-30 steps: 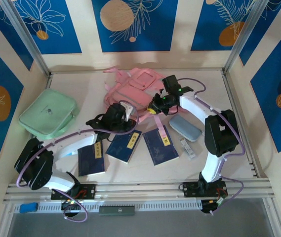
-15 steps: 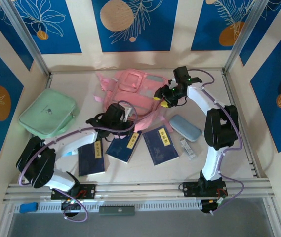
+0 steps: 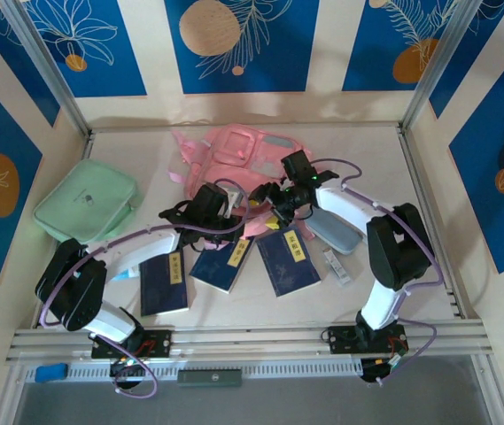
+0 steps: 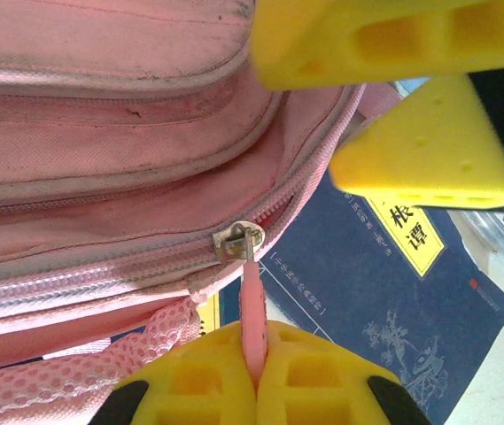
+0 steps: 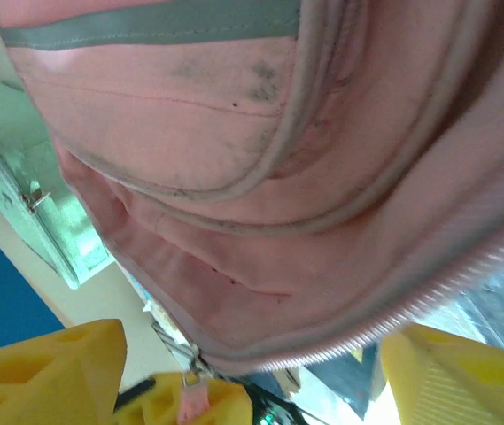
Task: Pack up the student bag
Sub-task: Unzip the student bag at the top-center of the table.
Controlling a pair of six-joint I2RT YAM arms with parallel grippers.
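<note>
The student bag (image 3: 234, 152) is a pink backpack lying flat at the back middle of the table. My left gripper (image 3: 231, 215) is at its near edge, shut on the pink zip pull (image 4: 252, 310) that hangs from the metal slider (image 4: 238, 241). My right gripper (image 3: 272, 199) hovers just right of it over the bag's near right corner, open, with nothing between its yellow fingers (image 4: 415, 155). In the right wrist view the bag (image 5: 234, 177) runs across the gap of the right gripper (image 5: 260, 376), and the left gripper (image 5: 194, 403) shows below with the pull.
Three dark blue books (image 3: 163, 283) (image 3: 223, 261) (image 3: 289, 258) lie in a row in front of the bag. A grey-blue case (image 3: 336, 235) and a small packet (image 3: 337, 266) sit to the right. A mint-green zip case (image 3: 88, 204) lies at the left.
My right gripper has opened and swung from the bag's right side to its near edge, close to the left gripper. The bag has shifted and lies flatter. The left gripper keeps its hold.
</note>
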